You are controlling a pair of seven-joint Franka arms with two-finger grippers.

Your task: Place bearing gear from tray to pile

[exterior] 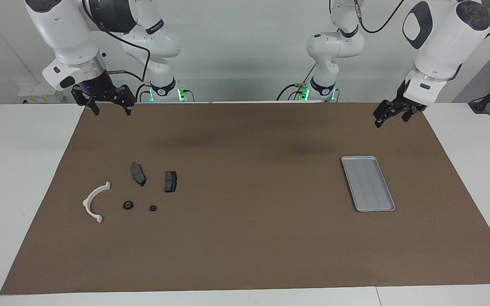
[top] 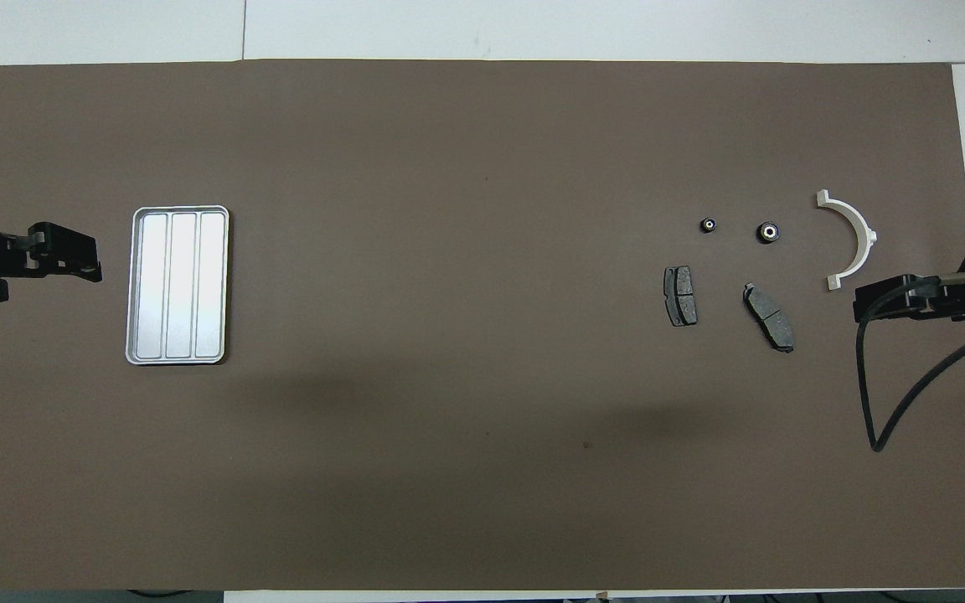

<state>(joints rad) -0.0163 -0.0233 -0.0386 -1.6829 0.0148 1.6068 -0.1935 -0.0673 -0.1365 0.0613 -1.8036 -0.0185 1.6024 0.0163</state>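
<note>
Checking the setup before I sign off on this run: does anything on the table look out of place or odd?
Nothing is spilled or broken. The tray holds nothing, though. Both small round bearings already lie on the mat among the white bracket and the two dark plates.

White table (exterior: 24, 170) covered by brown mat (exterior: 253, 238). On mat, toward left arm's end: empty silver tray (exterior: 368, 183). Toward right arm's end: white curved bracket (exterior: 94, 202), two dark plates (exterior: 155, 177), two small black bearing gears (exterior: 139, 206).
</note>
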